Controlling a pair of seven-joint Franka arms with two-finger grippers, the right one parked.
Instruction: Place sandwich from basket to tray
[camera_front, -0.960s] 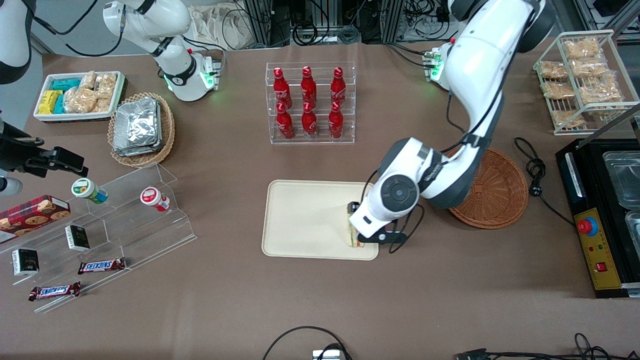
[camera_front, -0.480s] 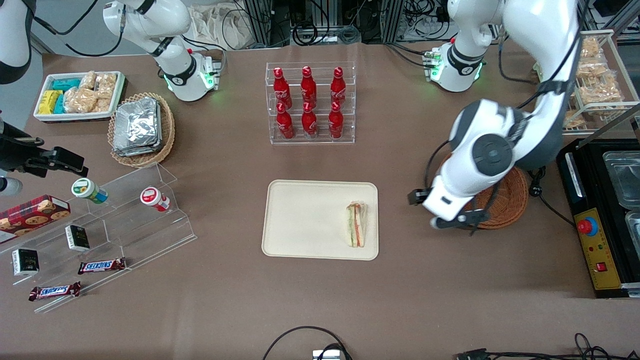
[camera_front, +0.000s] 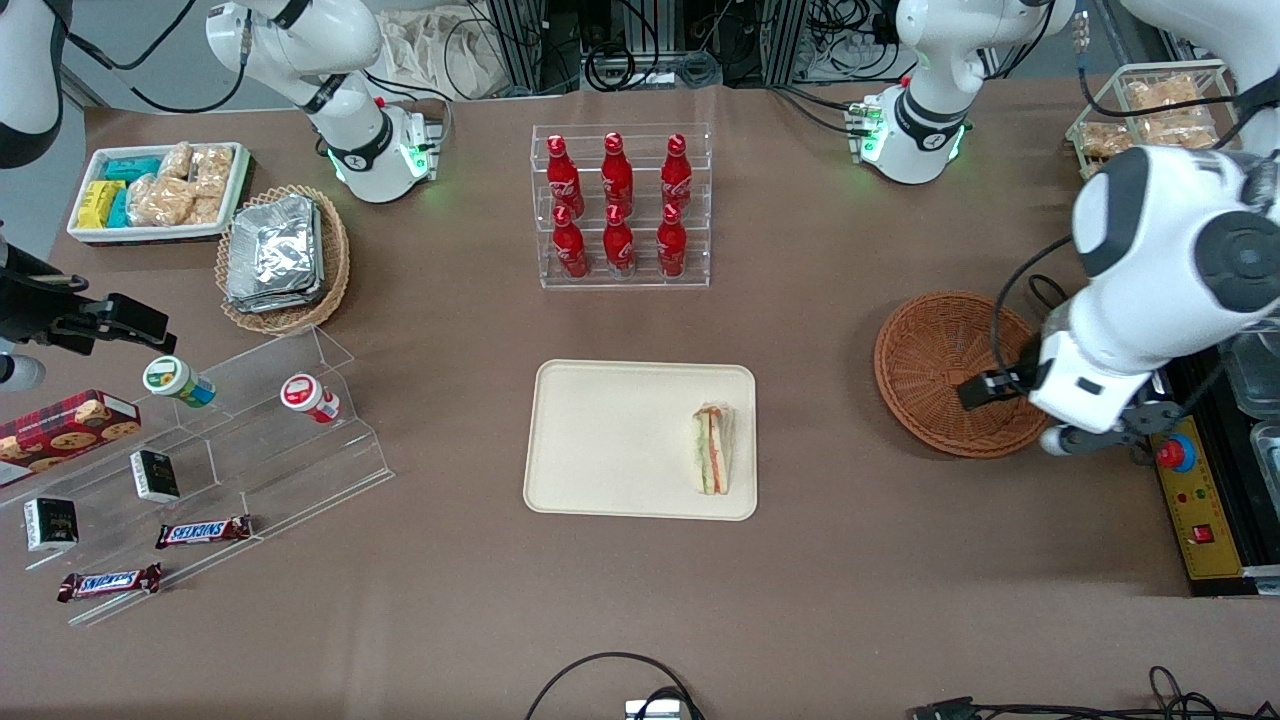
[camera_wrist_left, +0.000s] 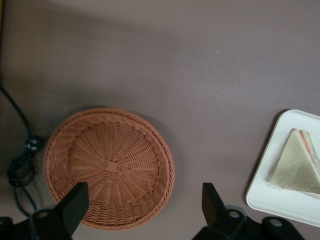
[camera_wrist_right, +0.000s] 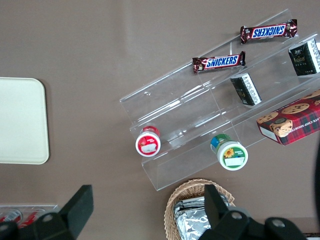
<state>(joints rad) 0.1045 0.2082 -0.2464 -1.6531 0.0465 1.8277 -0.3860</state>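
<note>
The sandwich (camera_front: 712, 450), a pale wedge with orange and green layers, lies on the cream tray (camera_front: 610, 440) near its edge toward the working arm. It also shows in the left wrist view (camera_wrist_left: 298, 164) on the tray's corner (camera_wrist_left: 270, 197). The reddish-brown basket (camera_front: 940, 365) sits empty on the table, also in the left wrist view (camera_wrist_left: 107, 165). My left gripper (camera_front: 1040, 425) hangs high above the basket's rim toward the working arm's end. It is open and empty, seen in the left wrist view (camera_wrist_left: 142, 205).
A rack of red bottles (camera_front: 620, 205) stands farther from the camera than the tray. A black machine (camera_front: 1200, 420) and a black cable (camera_front: 1065, 335) lie beside the basket. A wire rack of bagged snacks (camera_front: 1160, 150) stands near the working arm's base.
My gripper let go of the sandwich on the tray, rose, and swung away over the basket toward the working arm's end. The sandwich stays on the tray.
</note>
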